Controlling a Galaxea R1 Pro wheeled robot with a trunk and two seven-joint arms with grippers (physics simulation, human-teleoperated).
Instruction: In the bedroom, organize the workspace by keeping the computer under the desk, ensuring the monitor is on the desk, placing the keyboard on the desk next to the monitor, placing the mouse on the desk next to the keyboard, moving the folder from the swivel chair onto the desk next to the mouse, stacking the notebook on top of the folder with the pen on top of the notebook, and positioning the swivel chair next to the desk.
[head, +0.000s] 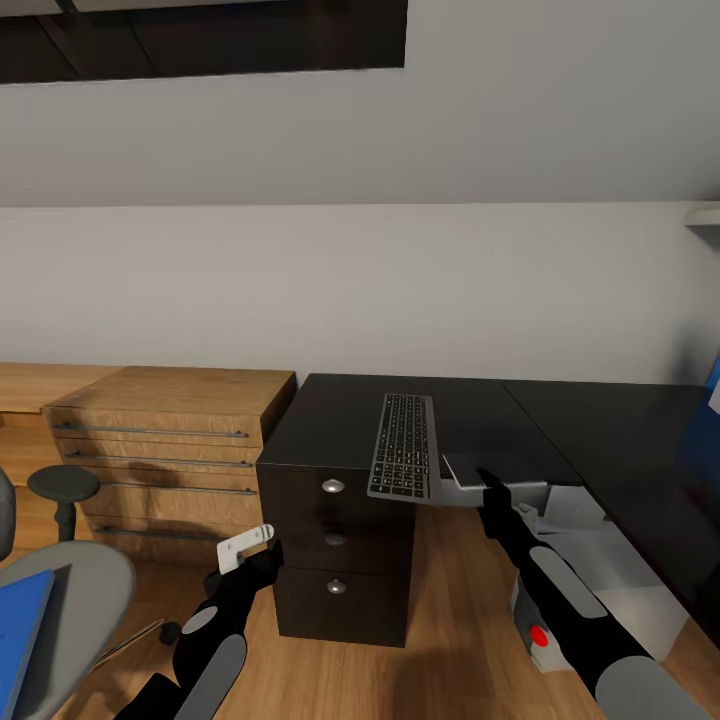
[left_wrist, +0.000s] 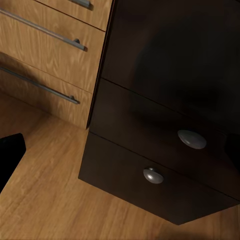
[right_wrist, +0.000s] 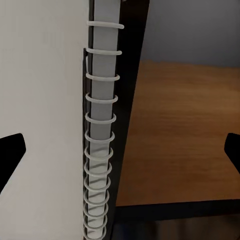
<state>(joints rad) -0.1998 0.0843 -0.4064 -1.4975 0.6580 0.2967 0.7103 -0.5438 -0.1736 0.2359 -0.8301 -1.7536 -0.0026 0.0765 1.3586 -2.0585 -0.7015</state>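
Bedroom workstation, from my remote console: in the head view the flat dark grey keyboard (head: 403, 446) lies on the long glossy black desk (head: 600, 420), one short end jutting past the desk's front edge above its black three-drawer pedestal (head: 338, 590). Just beside it, the thin grey notebook (head: 468, 468) sits at that same edge, with my right gripper (head: 488, 492) right at it. The right wrist view adds the notebook's white wire spiral (right_wrist: 100, 150) and two dark fingertips (right_wrist: 10, 155) spread wide, one over the cover and one over bare wood floor (right_wrist: 180, 130), so this claw is open. My left gripper (head: 245, 550) hangs in front of the pedestal; its wrist view gives round metal knobs (left_wrist: 191, 139) and two fingertips spread wide, so it is open. Under the desk stands the silver-grey tower computer (head: 585, 520). Off the desk's pedestal end are a light-wood drawer unit (head: 160, 440) and the grey swivel chair (head: 85, 590) carrying the bright blue folder (head: 20, 625), open floor between.
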